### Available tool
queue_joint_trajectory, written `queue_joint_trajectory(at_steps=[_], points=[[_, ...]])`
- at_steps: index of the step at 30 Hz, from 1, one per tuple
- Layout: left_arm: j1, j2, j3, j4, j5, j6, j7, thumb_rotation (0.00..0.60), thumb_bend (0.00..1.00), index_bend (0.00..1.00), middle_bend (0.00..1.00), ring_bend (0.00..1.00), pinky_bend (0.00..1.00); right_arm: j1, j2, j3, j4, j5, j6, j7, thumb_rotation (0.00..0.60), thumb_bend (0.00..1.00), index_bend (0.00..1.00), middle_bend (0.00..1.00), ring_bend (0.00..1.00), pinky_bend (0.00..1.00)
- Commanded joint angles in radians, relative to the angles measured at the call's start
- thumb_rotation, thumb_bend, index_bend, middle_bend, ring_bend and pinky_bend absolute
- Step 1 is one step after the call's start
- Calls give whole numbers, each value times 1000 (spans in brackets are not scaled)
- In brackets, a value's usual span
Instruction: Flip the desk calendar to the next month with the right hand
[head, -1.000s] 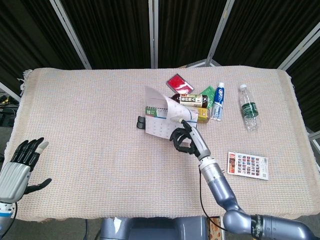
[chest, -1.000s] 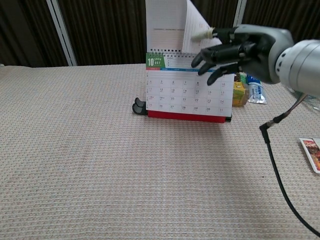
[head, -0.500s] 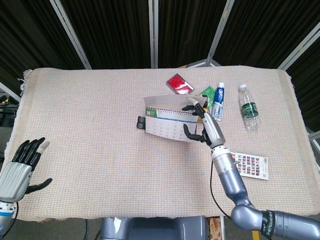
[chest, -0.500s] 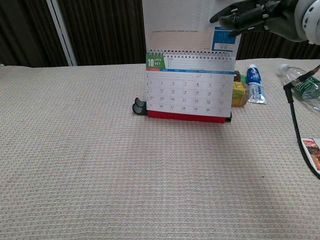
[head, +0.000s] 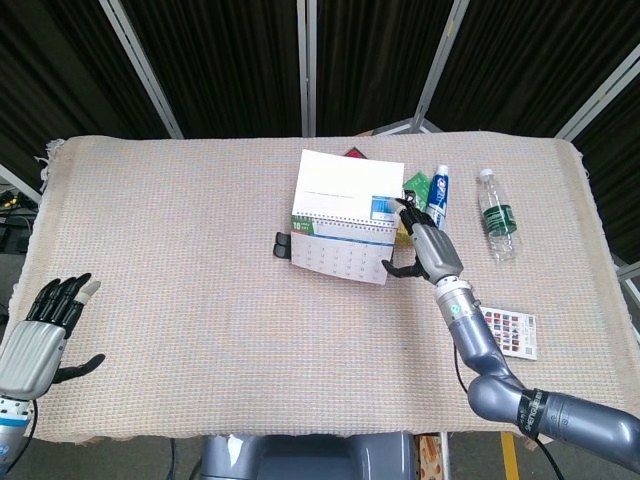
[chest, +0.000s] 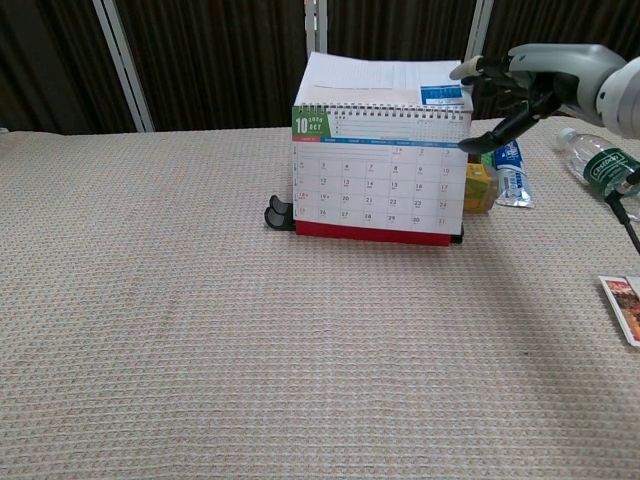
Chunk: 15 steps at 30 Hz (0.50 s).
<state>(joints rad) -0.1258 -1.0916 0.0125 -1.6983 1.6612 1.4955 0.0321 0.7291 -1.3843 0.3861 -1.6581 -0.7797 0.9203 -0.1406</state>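
The desk calendar (head: 338, 255) stands at the middle of the table, its front sheet (chest: 380, 185) showing month 10. A turned page (head: 352, 185) lies tipped over the spiral binding toward the back; in the chest view this page (chest: 385, 74) looks nearly flat. My right hand (head: 425, 245) is at the calendar's right end. A fingertip touches the page's right edge by its blue corner, and the thumb hangs well apart below. From the chest camera the right hand (chest: 525, 85) is seen at upper right. My left hand (head: 45, 330) hovers with fingers spread at the table's near-left edge.
A toothpaste tube (head: 438, 200), a green packet (head: 415, 183) and a yellow box (chest: 480, 186) lie just right of and behind the calendar. A water bottle (head: 497, 228) lies further right. A printed card (head: 505, 330) is near the right front. A black clip (head: 281, 244) sits by the calendar's left foot.
The right hand carried the lifted page up and over the binding. The page has gone from upright to lying toward the back, and the hand has dropped to the calendar's right end.
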Motion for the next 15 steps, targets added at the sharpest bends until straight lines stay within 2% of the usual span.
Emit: queue_joint_trajectory(at_steps=[1, 4, 8, 12, 14, 15], points=[[-2, -3, 1, 1, -1, -5, 5, 600, 110, 0, 0, 0, 0, 2, 4, -18, 11, 2, -10, -4, 600, 226, 0, 0, 0, 0], [-2, -4, 2, 1, -1, -6, 11, 600, 111, 0, 0, 0, 0, -17, 29, -31, -14, -19, -7, 15, 600, 226, 0, 0, 0, 0], [-2, -5, 3, 3, -5, -7, 10, 600, 111, 0, 0, 0, 0, -78, 86, -55, -82, -126, 54, 54, 600, 227, 0, 0, 0, 0], [-1, -6, 5, 4, -6, -11, 20, 600, 111, 0, 0, 0, 0, -191, 176, -124, -173, -303, 154, 113, 600, 221, 0, 0, 0, 0], [-1, -8, 8, 5, -7, -14, 26, 600, 110, 0, 0, 0, 0, -249, 215, -173, -195, -396, 205, 140, 600, 199, 0, 0, 0, 0], [0, -9, 9, 5, -5, -14, 32, 600, 110, 0, 0, 0, 0, -293, 241, -218, -198, -468, 241, 161, 600, 192, 0, 0, 0, 0]])
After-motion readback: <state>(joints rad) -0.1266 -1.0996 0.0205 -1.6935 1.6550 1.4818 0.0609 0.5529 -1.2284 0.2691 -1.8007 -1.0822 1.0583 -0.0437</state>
